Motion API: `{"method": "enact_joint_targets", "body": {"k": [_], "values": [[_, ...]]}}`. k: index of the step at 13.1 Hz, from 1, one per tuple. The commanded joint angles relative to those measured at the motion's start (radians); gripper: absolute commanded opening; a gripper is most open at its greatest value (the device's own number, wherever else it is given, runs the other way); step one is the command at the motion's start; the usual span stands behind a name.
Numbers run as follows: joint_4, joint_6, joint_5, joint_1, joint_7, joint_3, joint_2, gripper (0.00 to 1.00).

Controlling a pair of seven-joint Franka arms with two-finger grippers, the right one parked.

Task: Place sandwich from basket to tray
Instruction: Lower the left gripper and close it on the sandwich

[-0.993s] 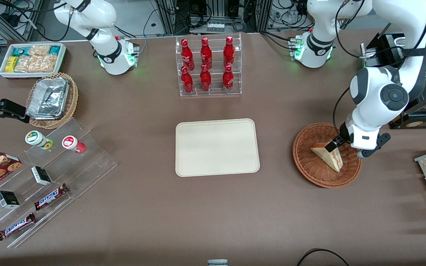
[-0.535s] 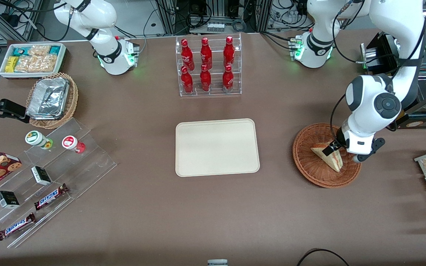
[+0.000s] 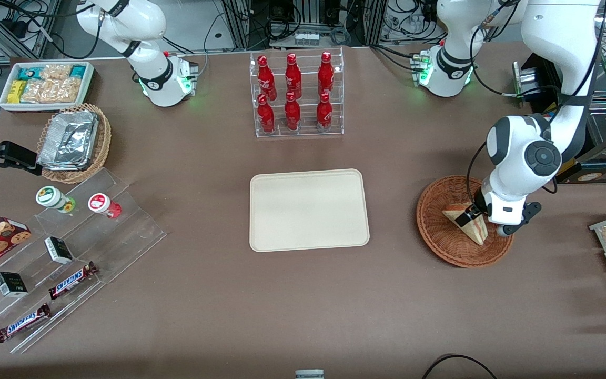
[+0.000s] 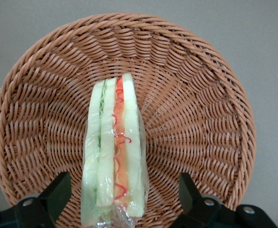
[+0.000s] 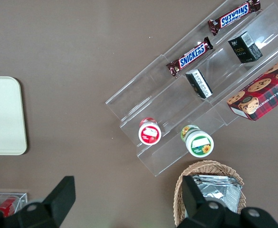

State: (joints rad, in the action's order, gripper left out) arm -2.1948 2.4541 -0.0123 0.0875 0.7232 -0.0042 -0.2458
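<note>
Sandwich (image 4: 114, 152), a plastic-wrapped triangular wedge, stands on edge in the round reddish-brown wicker basket (image 4: 200, 109), its cut face showing pale bread with green filling along one side and orange-red filling with red squiggles along the other. In the front view the sandwich (image 3: 467, 223) sits in the middle of the basket (image 3: 440, 234), which rests on the brown table (image 3: 282, 305) toward the working arm's end. The left arm's gripper (image 3: 473, 213) is down inside the basket, right at the top of the wedge. In the left wrist view its two dark fingers (image 4: 58, 192) are spread wide, one on each side of the sandwich with a clear gap between each pad and the wrapper, so the jaws are open and touch nothing. The cream-beige tray (image 3: 309, 209) lies flat in the middle of the table, well apart from the basket and with nothing on it. Farther from the front camera than the tray, a clear acrylic rack (image 3: 296, 95) holds six red bottles. Toward the parked arm's end are a lighter wicker basket with foil trays (image 3: 74, 143), a white bin of snack packets (image 3: 46, 85) and a stepped clear display (image 3: 71, 252) with Snickers bars (image 3: 71, 280), small dark boxes and two lidded jars
</note>
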Motion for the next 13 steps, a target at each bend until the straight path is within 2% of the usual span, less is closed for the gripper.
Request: {"method": "enact_joint_targets", "body": {"k": [1, 2, 3, 5, 6, 7, 8, 13], "values": [[-0.006, 0.014, -0.006, -0.006, 0.019, 0.0, 0.0, 1.0], [-0.008, 0.014, -0.006, -0.005, 0.019, 0.001, -0.003, 0.98], [-0.008, 0.014, -0.006, -0.003, 0.019, 0.0, -0.007, 0.89], [-0.008, 0.014, -0.006, -0.003, 0.019, 0.001, -0.012, 0.39], [-0.008, 0.011, -0.006, -0.005, 0.018, 0.0, -0.013, 0.21], [-0.008, 0.011, -0.006, -0.003, 0.016, 0.001, -0.013, 0.09], [-0.008, 0.008, -0.008, -0.003, 0.013, 0.001, -0.012, 0.0], [0.018, -0.056, -0.012, -0.003, -0.001, 0.003, 0.017, 0.0]]}}
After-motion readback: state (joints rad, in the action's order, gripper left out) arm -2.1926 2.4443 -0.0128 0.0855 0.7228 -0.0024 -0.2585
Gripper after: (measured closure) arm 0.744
